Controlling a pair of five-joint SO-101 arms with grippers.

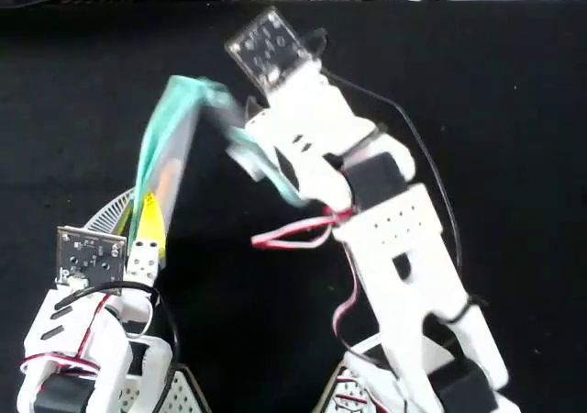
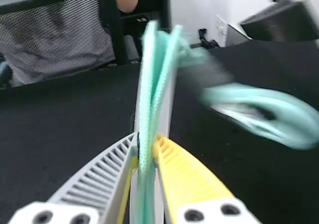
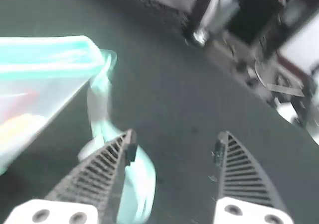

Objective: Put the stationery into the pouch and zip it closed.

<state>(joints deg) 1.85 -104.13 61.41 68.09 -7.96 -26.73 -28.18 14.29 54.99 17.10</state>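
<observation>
Left gripper (image 2: 145, 159): nearest the lens, its grey and yellow fingers are pinched tight on the pouch's near edge, the fabric squeezed flat between them.
Pouch (image 1: 165, 147): it is up off the table (image 1: 514, 110), standing on edge and running from the left gripper away toward the right arm. It has clear walls and teal trim.
Handling: by the look of it, it is light, soft and floppy. The clear film will likely sag and slip under a finger. The teal seam looks the firmer place to hold, and that is where the left gripper has it.
Contents: red and orange-yellow shapes (image 3: 20, 117) show through the clear wall, so the stationery seems to be inside. Which items they are cannot be told.
Closure: too blurred to tell whether it is zipped shut.
Loop (image 2: 259, 109): a teal strap hangs off the pouch's far corner, limp and curling. It is likely to swing and get in the way of a pinch at that end.
Right gripper (image 3: 172, 147): its jaws are spread wide with nothing held. The loop passes right by one finger, and whether they touch cannot be told.
Next hold: judging from here, the right gripper needs the puller on the teal edge, with the left gripper keeping the pouch taut.
</observation>
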